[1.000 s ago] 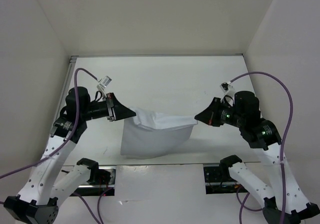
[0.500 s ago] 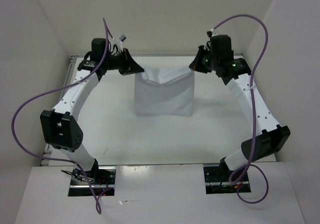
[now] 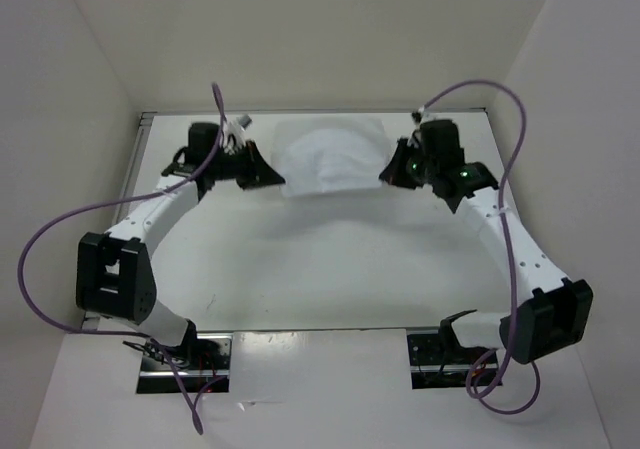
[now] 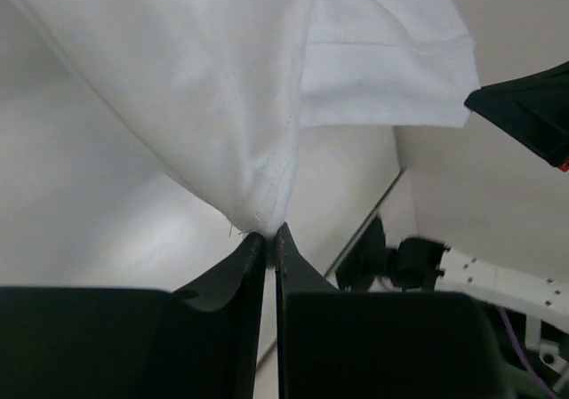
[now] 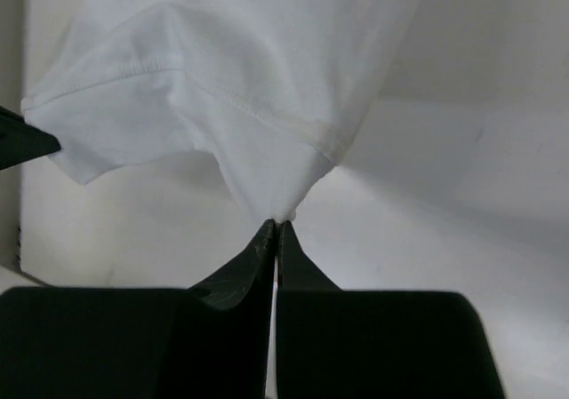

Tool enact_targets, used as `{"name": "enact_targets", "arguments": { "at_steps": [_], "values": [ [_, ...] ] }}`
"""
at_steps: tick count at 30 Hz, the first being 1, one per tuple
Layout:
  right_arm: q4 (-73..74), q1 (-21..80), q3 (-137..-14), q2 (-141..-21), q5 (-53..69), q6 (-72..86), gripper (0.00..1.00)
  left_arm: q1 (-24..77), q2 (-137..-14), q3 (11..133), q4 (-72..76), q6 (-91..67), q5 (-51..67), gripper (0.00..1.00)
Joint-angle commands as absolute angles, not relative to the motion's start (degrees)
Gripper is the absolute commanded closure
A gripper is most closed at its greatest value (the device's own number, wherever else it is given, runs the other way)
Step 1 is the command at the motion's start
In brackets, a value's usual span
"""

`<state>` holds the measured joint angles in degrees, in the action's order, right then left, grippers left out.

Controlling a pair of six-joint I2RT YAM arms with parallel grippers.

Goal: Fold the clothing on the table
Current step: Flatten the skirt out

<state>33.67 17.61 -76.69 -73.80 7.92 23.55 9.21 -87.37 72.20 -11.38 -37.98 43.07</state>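
Right gripper (image 5: 276,226): fingers pressed together on one hem corner of the clothing (image 3: 330,157). Left gripper (image 4: 269,232): a hairline slit shows between the fingers, with the opposite corner at their tips; it is gripped. The clothing spans between both, upper centre of the overhead view, at the far end of the table (image 3: 330,259). It is judged to be stretched so a fold lands flat.

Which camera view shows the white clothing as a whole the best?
The top external view: the whole clothing shows there, spread between the left gripper and the right gripper. Each wrist view shows only the two held corners of it, one at each gripper's tip, with part of a hem.
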Motion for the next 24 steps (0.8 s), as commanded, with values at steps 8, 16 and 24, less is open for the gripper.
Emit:
{"name": "enact_targets", "arguments": {
  "at_steps": [8, 16, 24],
  "values": [
    [42.53, 26.89, -45.79, -62.76, 25.13, 39.72, 1.00, 21.26, -81.92, 38.60, -4.92, -46.14, 41.67, 0.88],
    [51.33, 26.89, -45.26, -57.83, 23.82, 42.01, 1.00, 23.29, -74.54, 38.67, -14.94, -45.62, 40.25, 0.86],
    [56.86, 26.37, -50.26, -56.69, 15.84, 43.32, 1.00, 23.29, -73.39, 40.25, -17.05, -46.75, 40.78, 0.83]
  ]
}}
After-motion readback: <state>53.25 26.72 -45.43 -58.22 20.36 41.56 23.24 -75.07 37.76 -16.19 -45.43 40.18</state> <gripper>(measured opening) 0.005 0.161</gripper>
